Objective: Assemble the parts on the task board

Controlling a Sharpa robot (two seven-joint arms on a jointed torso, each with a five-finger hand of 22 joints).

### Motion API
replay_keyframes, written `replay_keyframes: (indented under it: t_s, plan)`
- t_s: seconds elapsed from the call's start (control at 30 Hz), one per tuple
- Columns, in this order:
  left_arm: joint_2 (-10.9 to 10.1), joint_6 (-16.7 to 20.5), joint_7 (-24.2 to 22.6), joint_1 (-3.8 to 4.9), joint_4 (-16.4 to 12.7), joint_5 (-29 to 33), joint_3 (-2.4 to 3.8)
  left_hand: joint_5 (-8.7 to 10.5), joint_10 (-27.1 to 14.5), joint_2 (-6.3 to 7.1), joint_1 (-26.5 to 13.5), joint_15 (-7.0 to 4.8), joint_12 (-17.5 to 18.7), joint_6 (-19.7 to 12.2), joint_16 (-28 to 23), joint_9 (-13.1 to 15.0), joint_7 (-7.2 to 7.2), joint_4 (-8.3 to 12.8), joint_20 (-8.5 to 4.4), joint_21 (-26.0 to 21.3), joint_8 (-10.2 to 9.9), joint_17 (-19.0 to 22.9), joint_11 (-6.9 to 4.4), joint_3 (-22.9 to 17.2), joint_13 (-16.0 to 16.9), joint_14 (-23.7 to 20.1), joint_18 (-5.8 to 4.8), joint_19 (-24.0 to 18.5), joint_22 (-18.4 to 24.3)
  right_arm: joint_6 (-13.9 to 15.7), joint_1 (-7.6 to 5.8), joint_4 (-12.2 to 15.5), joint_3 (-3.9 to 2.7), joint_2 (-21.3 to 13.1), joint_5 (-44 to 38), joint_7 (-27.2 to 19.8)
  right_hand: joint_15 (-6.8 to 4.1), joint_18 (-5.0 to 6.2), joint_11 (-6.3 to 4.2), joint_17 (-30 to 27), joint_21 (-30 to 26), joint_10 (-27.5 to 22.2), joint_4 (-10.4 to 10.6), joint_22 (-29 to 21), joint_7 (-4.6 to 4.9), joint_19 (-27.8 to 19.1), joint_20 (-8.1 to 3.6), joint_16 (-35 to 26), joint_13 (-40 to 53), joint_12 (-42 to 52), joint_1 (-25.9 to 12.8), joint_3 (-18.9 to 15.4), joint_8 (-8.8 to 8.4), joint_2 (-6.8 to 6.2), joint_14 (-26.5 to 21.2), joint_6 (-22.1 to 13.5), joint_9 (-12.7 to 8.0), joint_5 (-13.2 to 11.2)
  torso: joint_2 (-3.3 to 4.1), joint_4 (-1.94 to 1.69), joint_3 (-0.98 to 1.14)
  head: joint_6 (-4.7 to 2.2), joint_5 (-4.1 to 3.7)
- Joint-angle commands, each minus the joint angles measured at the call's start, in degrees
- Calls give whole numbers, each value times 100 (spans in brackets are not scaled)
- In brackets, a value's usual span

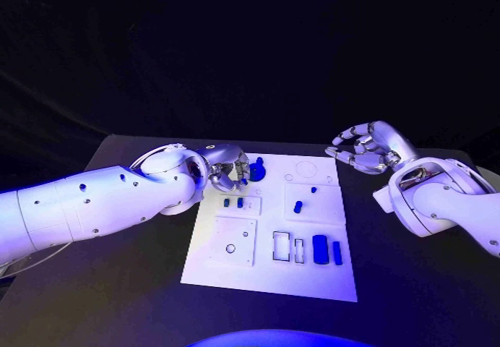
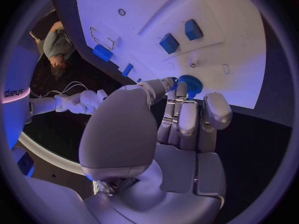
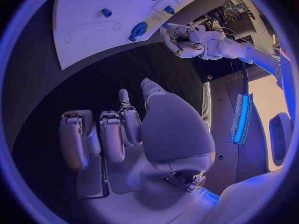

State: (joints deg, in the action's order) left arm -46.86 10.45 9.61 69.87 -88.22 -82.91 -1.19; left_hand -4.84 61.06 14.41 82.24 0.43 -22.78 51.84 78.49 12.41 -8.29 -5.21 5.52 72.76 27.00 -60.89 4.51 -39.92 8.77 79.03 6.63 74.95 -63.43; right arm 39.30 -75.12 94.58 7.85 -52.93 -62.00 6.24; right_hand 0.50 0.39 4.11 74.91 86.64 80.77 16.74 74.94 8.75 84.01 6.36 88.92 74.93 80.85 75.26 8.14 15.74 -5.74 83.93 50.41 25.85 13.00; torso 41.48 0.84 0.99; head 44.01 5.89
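A small round blue toothed part, like a plastic gear [image 2: 189, 84], sits at the far left corner of the flat white task board [image 1: 313, 278], in the upper middle of the head view. My left hand [image 1: 227, 173] is just above it: in the left wrist view its fingertips [image 2: 176, 90] show near the gear's near rim, but the hand is opening and is not grasping the part. The gear sits on the board.

The gear lies straight ahead of the left fingers — a short reach away. My right hand [image 1: 365, 148] hangs off the board's upper right edge, fingers curled in, holding nothing, well apart from the gear. Other blue pieces [image 1: 325, 249] lie along the board's lower right.
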Motion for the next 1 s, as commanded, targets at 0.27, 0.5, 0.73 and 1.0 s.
replay_keyframes:
  t_s: [0.27, 0.5, 0.73, 1.0]
  plan:
    - [-45, -422, 107, -2, 136, 168, 8, 25, 45, -2, -61, -8, 53, 40, 29, -15, 1, 26, -3, 29, -58, 7, 4, 15, -16, 26, -70, 36, -23, -42, 9, 5, 0, 5, -61, -36, -52, 56, -8, 1130, -6, 21, -13, 1278, -8, 387, -27, -29, 491, 7, 1, -1, 29, 38, 516, -22, 9, 22, 10, 11, -7, 4, 24]
    - [1, -469, 128, -3, 273, 106, 5, 26, 49, 1, -59, -8, 58, 43, 26, -15, 1, 30, -3, 31, -61, 16, 4, 16, -17, 23, -71, 38, -28, -42, 14, 5, 0, 5, -61, -36, -52, 56, -8, 1130, -6, 21, -13, 1278, -8, 387, -27, -29, 491, 7, 1, -1, 29, 38, 516, -22, 9, 22, 17, 22, -1, 10, 37]
    - [66, -509, 130, -4, 375, 90, -2, 26, 49, 1, -59, -8, 58, 43, 26, -15, 1, 30, -3, 31, -61, 16, 4, 16, -17, 23, -71, 38, -28, -41, 15, 12, 0, 0, -62, -36, -52, 56, -8, 1130, -6, 21, -13, 1278, -8, 387, -27, -29, 491, 7, 1, -1, 29, 38, 516, -22, 9, 22, 13, 15, 4, 25, 37]
    - [130, -584, 119, -6, 425, 88, -10, 29, 58, 3, -62, -8, 64, 48, 26, -15, 0, 31, -3, 32, -66, 18, 4, 17, -18, 23, -71, 38, -30, -42, 15, 17, 0, -1, -62, -37, -52, 56, -8, 1130, -6, 21, -13, 1278, -8, 387, -27, -29, 491, 7, 1, -1, 29, 38, 516, -22, 9, 22, 10, 20, 3, 26, 45]
